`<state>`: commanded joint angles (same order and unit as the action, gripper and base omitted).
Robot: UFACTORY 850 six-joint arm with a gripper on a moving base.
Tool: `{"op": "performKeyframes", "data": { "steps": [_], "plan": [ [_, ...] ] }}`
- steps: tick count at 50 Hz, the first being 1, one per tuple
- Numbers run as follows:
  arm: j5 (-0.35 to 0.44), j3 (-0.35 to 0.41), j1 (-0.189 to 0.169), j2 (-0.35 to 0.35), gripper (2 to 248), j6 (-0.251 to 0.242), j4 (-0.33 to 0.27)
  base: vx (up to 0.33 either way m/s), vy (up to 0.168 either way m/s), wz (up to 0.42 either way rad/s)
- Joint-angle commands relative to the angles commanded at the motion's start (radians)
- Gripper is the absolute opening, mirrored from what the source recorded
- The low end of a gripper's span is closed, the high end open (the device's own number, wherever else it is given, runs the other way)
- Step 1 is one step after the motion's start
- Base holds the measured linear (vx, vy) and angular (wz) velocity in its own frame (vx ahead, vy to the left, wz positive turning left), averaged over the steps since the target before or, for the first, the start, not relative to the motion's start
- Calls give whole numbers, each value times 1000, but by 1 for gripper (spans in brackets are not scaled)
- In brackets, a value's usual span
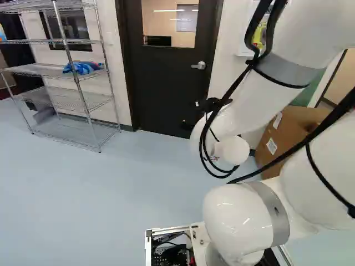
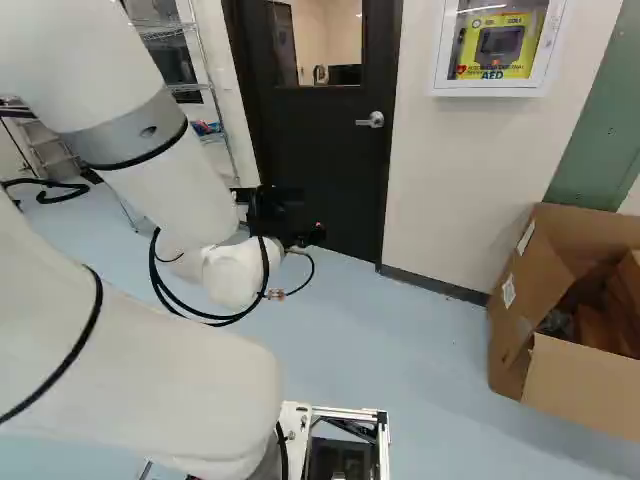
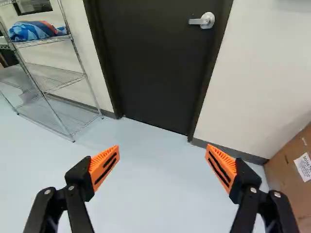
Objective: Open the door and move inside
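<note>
The gripper [image 2: 285, 215], near the middle of the right base view, has its jaws spread wide. In the wrist view the gripper [image 3: 163, 148] shows its two orange pads [image 3: 104, 167] well apart, with only pale blue floor [image 3: 160, 194] seen between them. Ahead of the fingers, beyond that floor, stands the black door [image 3: 150, 68], shut in its dark frame [image 2: 388, 200]; neither finger touches it. Its silver lever handle [image 3: 203, 20] is farther ahead and higher up, toward the side of the finger nearer the cardboard box [image 2: 520, 310].

In the left base view the door fills the upper middle, its window [image 1: 169, 22] at the top and the handle just left of the white arm [image 1: 266, 105]. A wire shelving rack [image 1: 69, 72] stands at the upper left, carrying a bundle of blue cloth [image 1: 83, 67] (rather crumpled, by the look of it). In the right base view, the box sits open at the lower right, and a white wall cabinet [image 2: 490, 90] holding a yellow defibrillator case [image 2: 495, 45] hangs at the upper right.
</note>
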<state>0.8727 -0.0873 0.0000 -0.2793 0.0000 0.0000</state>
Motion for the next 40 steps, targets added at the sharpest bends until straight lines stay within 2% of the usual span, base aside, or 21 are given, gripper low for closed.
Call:
{"op": "performKeyframes", "data": {
  "steps": [40],
  "plan": [
    [0, 0, 0, 0, 247, 0, 0, 204, 78, -28]
  ]
}}
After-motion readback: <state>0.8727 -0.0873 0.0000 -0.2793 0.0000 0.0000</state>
